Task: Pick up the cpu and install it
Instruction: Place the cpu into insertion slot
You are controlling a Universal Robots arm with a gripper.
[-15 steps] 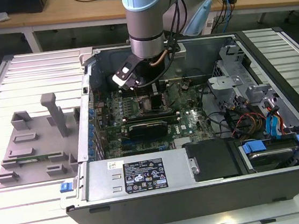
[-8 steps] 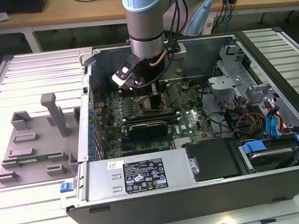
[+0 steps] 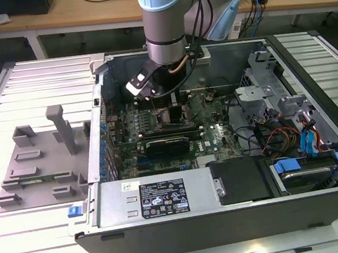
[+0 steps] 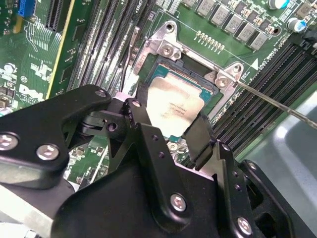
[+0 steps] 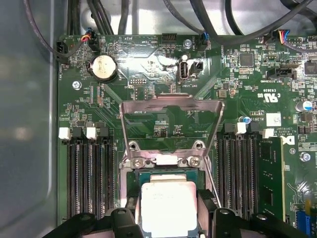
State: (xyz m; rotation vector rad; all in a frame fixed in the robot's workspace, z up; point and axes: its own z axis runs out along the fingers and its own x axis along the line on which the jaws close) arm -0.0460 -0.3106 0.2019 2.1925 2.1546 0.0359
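Observation:
In both wrist views the cpu (image 4: pixel 173 106) (image 5: pixel 168 206), a small square chip with a silver top plate, lies flat in the motherboard socket (image 4: pixel 163 69), level with the socket frame. My gripper (image 4: pixel 168 121) (image 5: pixel 168 215) reaches down over it, one black finger (image 4: pixel 136 111) against one edge and the other finger (image 4: pixel 200 134) against the opposite edge. The socket's metal load plate (image 5: pixel 171 106) stands swung open behind the chip, and the thin retention lever (image 4: pixel 277 101) sticks out to one side. In the exterior view the gripper (image 3: pixel 169 105) is low inside the open computer case (image 3: pixel 228 217).
Black memory slots (image 5: pixel 89 178) flank the socket on both sides. A long black expansion card (image 3: pixel 166 144) lies just in front of the gripper. Cables (image 3: pixel 274 136) and drive bays (image 3: pixel 308 171) fill the case at the exterior view's right. A grey fixture (image 3: pixel 38 159) sits outside the case.

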